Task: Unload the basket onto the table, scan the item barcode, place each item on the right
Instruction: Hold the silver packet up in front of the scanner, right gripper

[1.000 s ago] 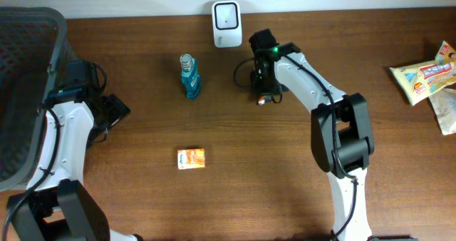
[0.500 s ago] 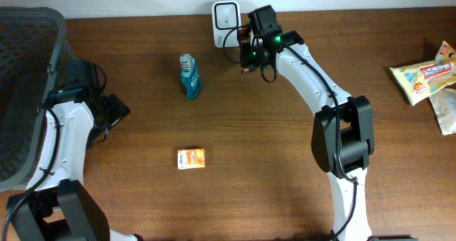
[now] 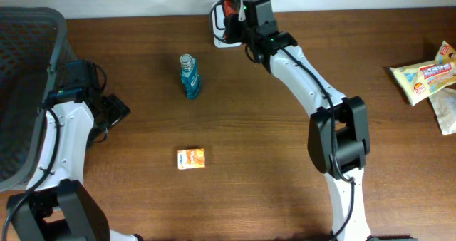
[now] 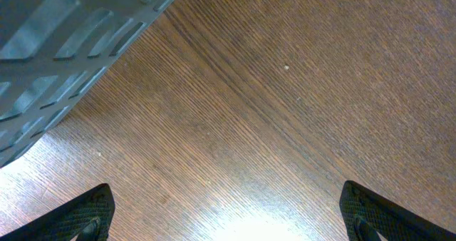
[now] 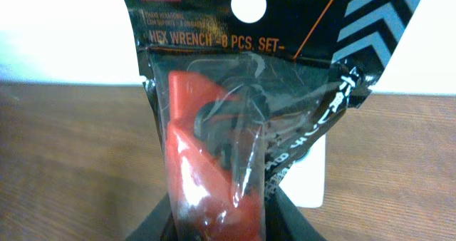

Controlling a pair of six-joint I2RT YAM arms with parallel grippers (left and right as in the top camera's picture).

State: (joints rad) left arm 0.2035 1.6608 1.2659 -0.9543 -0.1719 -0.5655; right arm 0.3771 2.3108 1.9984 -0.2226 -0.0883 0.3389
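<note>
The item is a hex wrench set [image 5: 228,134], a red holder in a clear and black hang pack, filling the right wrist view. My right gripper [image 5: 224,227] is shut on its lower end, a dark finger on each side. In the overhead view the pack [image 3: 228,1] hangs over the white barcode scanner [image 3: 226,41] at the table's back edge, with the right gripper [image 3: 235,16] above it. A corner of the scanner [image 5: 313,180] shows behind the pack. My left gripper [image 3: 117,109] rests at the far left, open and holding nothing [image 4: 228,219].
A dark mesh basket [image 3: 25,70] stands at the left edge, its wall [image 4: 57,41] close to the left gripper. A teal bottle [image 3: 189,75] and a small orange box [image 3: 191,158] are on the table. Snack packets [image 3: 424,75] lie at the right edge.
My right gripper has carried the hex wrench pack up and to the left, from beside the scanner to over it. The left arm has not moved.
</note>
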